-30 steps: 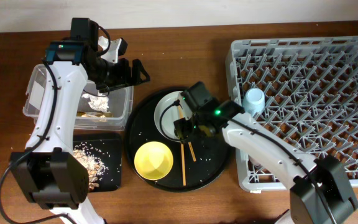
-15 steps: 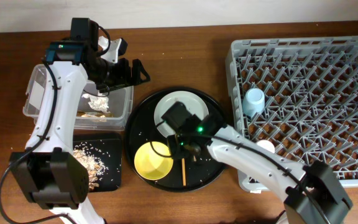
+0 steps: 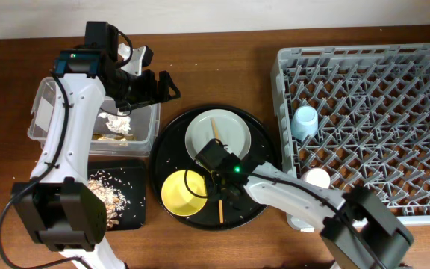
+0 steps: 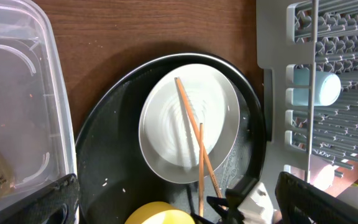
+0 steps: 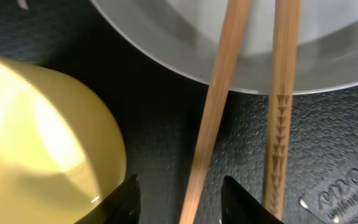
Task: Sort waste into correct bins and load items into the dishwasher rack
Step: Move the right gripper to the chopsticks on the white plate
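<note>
Left of the round black tray, the left hand hangs spread wide by the clear plastic tub; on the tray, between glossy yellow bowl and smooth pale plate, the right hand stands part-spread astride one slim wooden chopstick.

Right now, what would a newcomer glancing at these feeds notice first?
The big grey dishwasher rack fills the right side, a light-blue cup in it. At centre, a bright yellow bowl sits on the round black tray beside a pale plate with two wooden chopsticks across its rim; the right hand straddles one of them.
</note>
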You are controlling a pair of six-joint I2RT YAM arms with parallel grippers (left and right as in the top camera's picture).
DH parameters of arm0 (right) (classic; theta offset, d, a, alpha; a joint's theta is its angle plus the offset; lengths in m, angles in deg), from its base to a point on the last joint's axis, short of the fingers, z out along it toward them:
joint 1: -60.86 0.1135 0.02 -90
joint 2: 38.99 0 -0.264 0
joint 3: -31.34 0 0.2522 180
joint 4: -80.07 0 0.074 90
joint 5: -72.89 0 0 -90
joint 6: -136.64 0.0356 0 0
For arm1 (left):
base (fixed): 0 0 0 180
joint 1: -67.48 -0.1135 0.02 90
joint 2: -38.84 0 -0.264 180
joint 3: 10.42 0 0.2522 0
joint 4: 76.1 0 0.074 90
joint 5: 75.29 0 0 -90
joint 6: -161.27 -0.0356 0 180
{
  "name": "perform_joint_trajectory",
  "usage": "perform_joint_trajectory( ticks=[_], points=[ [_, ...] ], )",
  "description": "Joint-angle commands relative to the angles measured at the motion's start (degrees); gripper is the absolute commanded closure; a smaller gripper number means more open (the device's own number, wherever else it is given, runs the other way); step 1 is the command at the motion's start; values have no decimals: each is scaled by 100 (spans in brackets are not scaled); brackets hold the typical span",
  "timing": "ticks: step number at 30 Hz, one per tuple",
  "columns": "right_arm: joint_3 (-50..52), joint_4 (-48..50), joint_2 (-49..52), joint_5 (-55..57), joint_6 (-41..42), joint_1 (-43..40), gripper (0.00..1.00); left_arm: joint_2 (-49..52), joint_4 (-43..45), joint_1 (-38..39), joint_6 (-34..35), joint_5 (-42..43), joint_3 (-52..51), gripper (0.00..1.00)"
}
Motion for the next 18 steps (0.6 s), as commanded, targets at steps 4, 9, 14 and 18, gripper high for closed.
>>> perform_joint_trajectory(
  ticks=[4, 9, 14, 18],
  points=[
    [68, 166, 354, 118, 50, 22, 62, -94, -7, -15, 33, -22, 55, 0],
    [66, 212, 356, 116, 50, 17, 81, -94, -7, -15, 35, -22, 55, 0],
    [-70, 160, 280, 114, 22, -11, 90, -94, -7, -15, 33, -22, 55, 0],
    [-382, -238, 74, 111, -212, -140, 95, -94, -7, -15, 35, -22, 55, 0]
  ],
)
